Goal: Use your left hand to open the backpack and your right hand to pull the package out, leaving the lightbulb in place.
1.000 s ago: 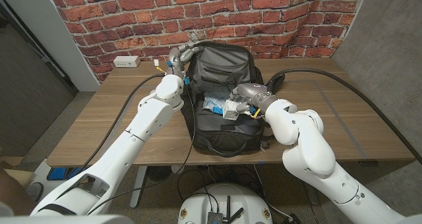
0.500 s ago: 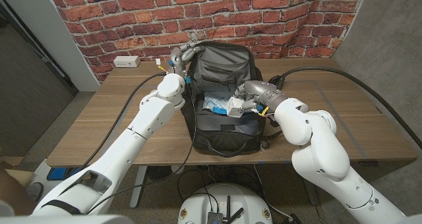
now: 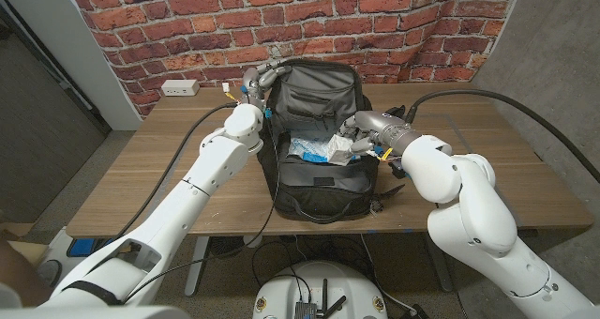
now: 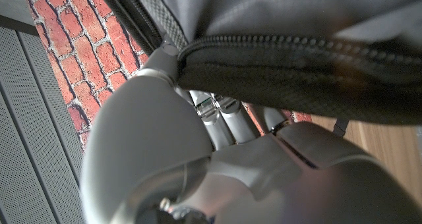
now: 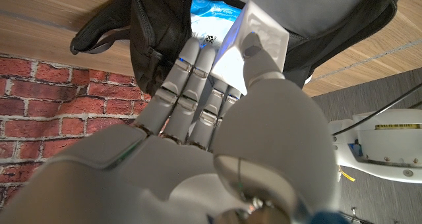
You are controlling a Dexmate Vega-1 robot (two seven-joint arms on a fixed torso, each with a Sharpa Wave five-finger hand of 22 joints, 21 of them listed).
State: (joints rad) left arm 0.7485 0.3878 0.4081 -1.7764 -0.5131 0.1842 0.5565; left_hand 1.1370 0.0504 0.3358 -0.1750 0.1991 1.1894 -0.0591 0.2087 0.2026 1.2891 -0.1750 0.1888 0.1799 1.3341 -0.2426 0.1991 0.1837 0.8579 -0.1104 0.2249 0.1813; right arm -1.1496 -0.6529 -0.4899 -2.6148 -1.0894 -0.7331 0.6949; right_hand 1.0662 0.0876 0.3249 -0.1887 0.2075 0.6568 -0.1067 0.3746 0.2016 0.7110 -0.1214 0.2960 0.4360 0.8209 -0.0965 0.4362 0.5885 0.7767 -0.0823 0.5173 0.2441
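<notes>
The black backpack (image 3: 319, 183) lies open on the wooden table (image 3: 150, 169). My left hand (image 3: 261, 77) grips the top edge of its flap at the far left corner; the left wrist view shows the zippered rim (image 4: 297, 59) against my left hand (image 4: 165, 151). Over the opening's right side, my right hand (image 3: 370, 129) pinches a white package (image 3: 337, 150), raised a little. In the right wrist view the thumb presses that white package (image 5: 254, 43) against the fingers of my right hand (image 5: 217, 118). A blue-and-white item (image 3: 305, 148) (image 5: 214, 10) lies inside the backpack (image 5: 158, 26).
A white power strip (image 3: 178, 88) sits at the table's far left by the brick wall. A thick black cable (image 3: 469, 98) arcs over the table's right side behind my right arm. Bare wood lies to the left and right of the backpack.
My right hand has drawn the white package slightly up and to the right, toward the backpack's right rim, and its arm has swung outward. The left hand keeps its hold on the flap.
</notes>
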